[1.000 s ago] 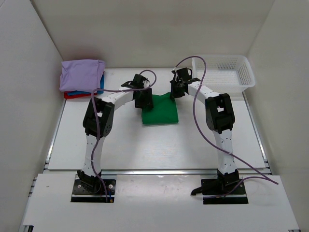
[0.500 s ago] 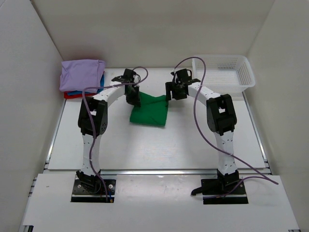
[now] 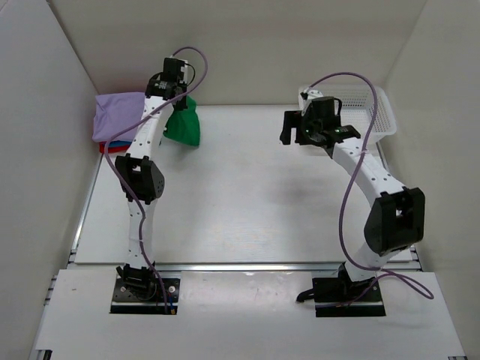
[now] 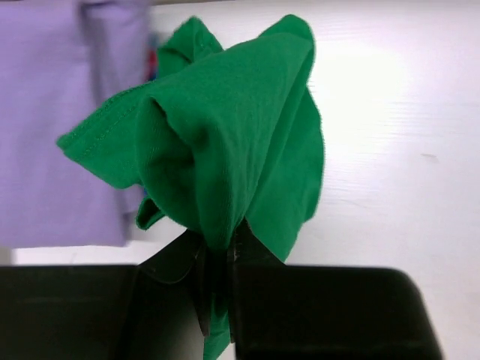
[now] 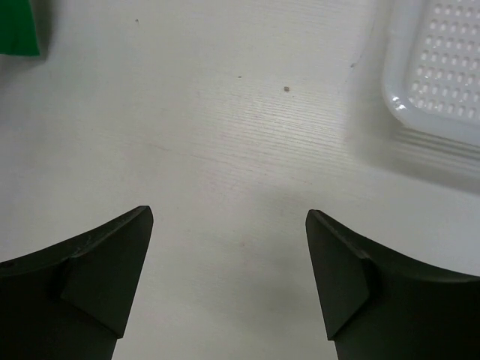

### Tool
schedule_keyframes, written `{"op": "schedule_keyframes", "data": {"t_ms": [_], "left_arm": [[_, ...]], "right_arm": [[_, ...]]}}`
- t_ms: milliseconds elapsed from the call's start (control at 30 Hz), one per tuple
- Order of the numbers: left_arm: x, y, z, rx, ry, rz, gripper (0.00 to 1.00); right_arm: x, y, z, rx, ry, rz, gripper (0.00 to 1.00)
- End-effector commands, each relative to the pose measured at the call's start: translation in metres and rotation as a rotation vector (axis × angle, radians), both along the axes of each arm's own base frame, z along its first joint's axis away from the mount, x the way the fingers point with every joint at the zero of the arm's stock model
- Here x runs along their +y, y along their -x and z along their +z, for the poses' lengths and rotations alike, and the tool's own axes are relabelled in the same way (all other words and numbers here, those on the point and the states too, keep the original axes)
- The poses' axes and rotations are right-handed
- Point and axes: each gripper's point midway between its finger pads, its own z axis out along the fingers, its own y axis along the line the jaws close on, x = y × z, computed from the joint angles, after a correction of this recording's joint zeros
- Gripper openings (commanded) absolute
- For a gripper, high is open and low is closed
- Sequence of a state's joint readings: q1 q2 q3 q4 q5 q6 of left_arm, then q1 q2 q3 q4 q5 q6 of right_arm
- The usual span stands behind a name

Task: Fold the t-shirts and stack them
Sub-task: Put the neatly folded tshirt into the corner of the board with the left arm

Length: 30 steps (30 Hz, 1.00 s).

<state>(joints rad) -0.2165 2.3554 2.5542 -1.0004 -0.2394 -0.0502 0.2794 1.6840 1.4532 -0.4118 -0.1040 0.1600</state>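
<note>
Now carried from frame centre: bright green cloth t-shirt (image 3: pixel 184 127) hangs pinched by left gripper (image 4: pixel 217 251), upper left beside folded lavender t-shirt (image 3: pixel 120 114); right gripper (image 5: pixel 229 255) has let go, fingers spread; stacking next, probably.

Top view: up high and behind the arms, looking down and forward at the whole table (image 3: pixel 247 225), from far away. Left wrist view: very close to the green shirt (image 4: pixel 232 142), looking past it down at the table, with the purple shirt (image 4: pixel 52 112) just left of it. Right wrist view: raised over the table, well to the right of the green shirt, looking down, with the basket (image 5: pixel 397 97) at the upper right. Seen in all three: the green shirt, only a tiny corner in the right wrist view. Seen in top and right wrist: the basket.
</note>
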Motion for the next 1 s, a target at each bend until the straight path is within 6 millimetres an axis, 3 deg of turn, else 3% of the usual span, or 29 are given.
{"op": "schedule_keyframes", "data": {"t_ms": [0,233,367,433,533,600,667,767,967], "left_arm": [[0.046,-0.007,0.018,-0.044,-0.150,0.076,0.00],[0.110,-0.024,0.071,-0.203,-0.167,0.176,0.00],[0.128,-0.026,0.113,-0.325,-0.165,0.213,0.00],[0.138,-0.029,0.127,-0.372,-0.175,0.232,0.00],[0.155,-0.027,0.133,-0.387,-0.157,0.255,0.00],[0.185,-0.024,0.126,-0.368,-0.159,0.298,0.00],[0.196,-0.023,0.122,-0.360,-0.152,0.310,0.00],[0.228,-0.020,0.109,-0.333,-0.140,0.360,0.03],[0.256,-0.032,0.078,-0.310,-0.121,0.387,0.07]], "right_arm": [[-0.012,0.008,0.028,-0.079,-0.062,-0.039,0.81],[-0.012,0.036,0.038,-0.094,-0.139,-0.014,0.85],[0.001,0.045,0.028,-0.059,-0.142,0.020,0.85],[-0.001,0.044,0.029,-0.055,-0.141,0.016,0.85],[-0.002,0.048,0.027,-0.048,-0.117,0.021,0.85],[-0.005,0.048,0.025,-0.031,-0.102,0.020,0.86],[-0.006,0.048,0.027,-0.026,-0.089,0.026,0.88],[-0.010,0.046,0.032,-0.034,-0.076,0.018,0.88],[-0.004,0.045,0.036,-0.019,-0.091,0.022,0.92]]}}
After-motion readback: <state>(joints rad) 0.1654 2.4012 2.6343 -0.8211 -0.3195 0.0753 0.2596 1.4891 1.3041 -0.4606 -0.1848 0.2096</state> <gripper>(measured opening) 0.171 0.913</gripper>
